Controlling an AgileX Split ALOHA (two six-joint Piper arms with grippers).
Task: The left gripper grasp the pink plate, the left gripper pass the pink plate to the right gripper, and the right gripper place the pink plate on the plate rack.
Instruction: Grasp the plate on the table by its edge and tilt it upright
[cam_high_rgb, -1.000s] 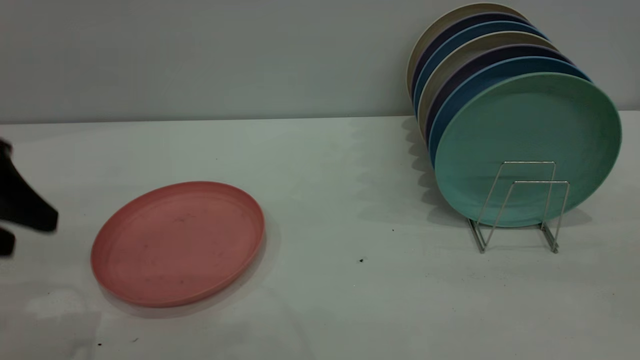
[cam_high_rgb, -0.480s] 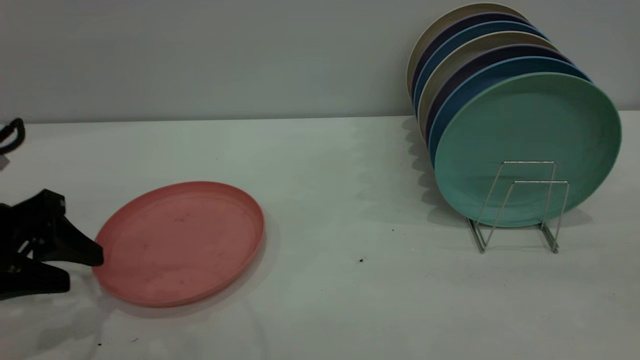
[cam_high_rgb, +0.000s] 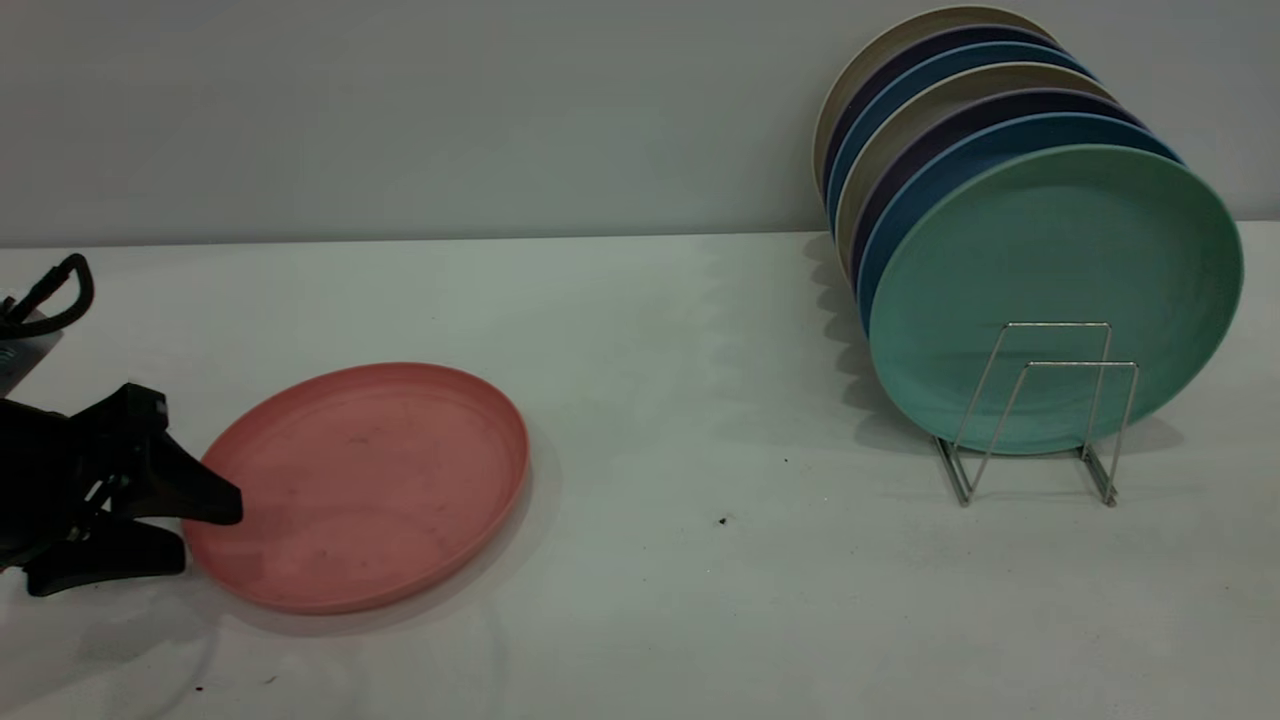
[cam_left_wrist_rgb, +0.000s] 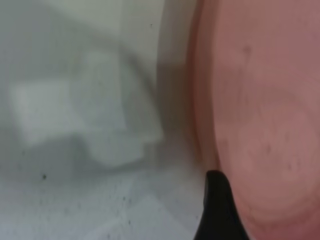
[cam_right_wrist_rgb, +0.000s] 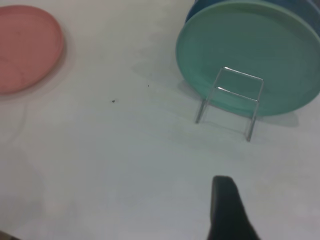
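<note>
No readable txt, labels, brands, nos. or signs anywhere.

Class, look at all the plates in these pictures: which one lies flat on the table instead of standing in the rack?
The pink plate. It alone lies flat, at the left gripper; the others, mint-green plate foremost, stand in the plate rack.

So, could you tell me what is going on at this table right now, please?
The left gripper, black with beak-like jaws held open, is at the near-left rim of the round, flat salmon-pink plate, one jaw over the rim and one beside it, not yet closed. The plate lies flat on the white table. The thin silver wire plate rack holds seven upright plates, the mint-green plate frontmost. The right gripper hangs above the table.
</note>
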